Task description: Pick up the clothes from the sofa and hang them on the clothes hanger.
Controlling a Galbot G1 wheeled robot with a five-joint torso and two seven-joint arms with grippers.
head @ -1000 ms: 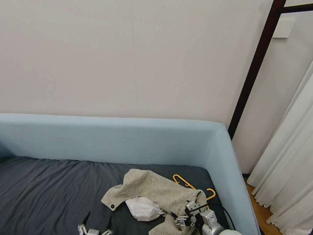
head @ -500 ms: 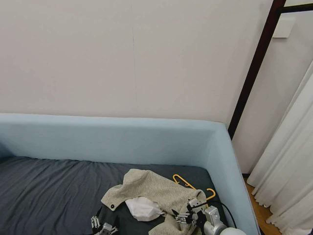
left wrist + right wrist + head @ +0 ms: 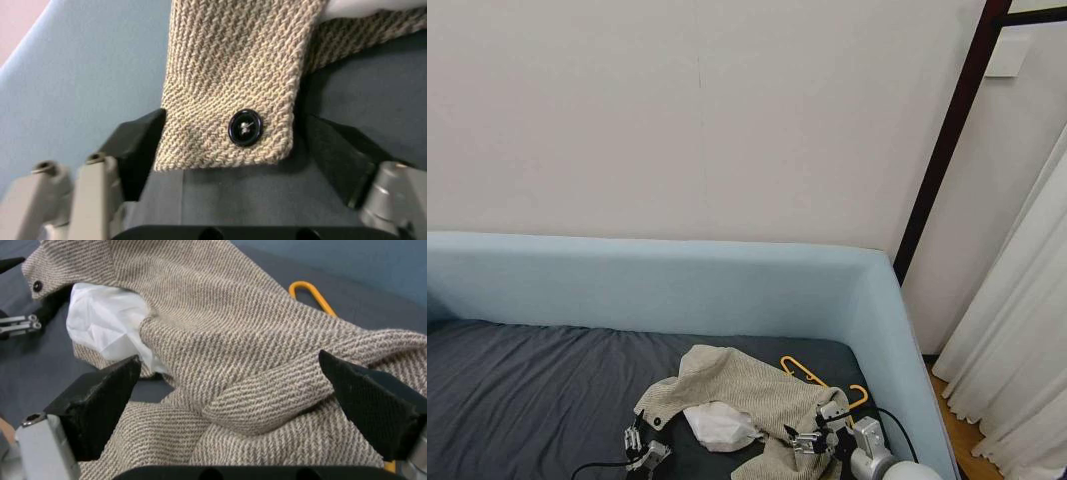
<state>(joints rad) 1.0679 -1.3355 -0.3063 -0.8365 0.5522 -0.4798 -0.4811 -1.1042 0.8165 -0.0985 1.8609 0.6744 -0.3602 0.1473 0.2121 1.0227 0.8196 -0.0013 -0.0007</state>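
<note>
A beige tweed garment [image 3: 745, 388] with a white lining [image 3: 717, 424] lies crumpled on the sofa's dark grey seat [image 3: 527, 390], at its right end. An orange hanger [image 3: 808, 374] pokes out from under it. My left gripper [image 3: 643, 442] is open at the garment's left cuff. In the left wrist view the cuff [image 3: 233, 70] and its black button [image 3: 245, 127] sit between the spread fingers of that gripper [image 3: 233, 150]. My right gripper [image 3: 813, 434] is open over the garment's right side, and a thick fold [image 3: 267, 405] lies between its fingers [image 3: 100, 400].
The sofa's light blue backrest [image 3: 657, 285] and right arm [image 3: 892, 350] wall in the seat. A dark upright post [image 3: 942, 150] and white curtains [image 3: 1017, 380] stand to the right of the sofa. The seat to the left of the garment is bare.
My left gripper has moved down and to the right across the seat until its fingers flank the cuff. My right gripper has shifted slightly right on the garment.
</note>
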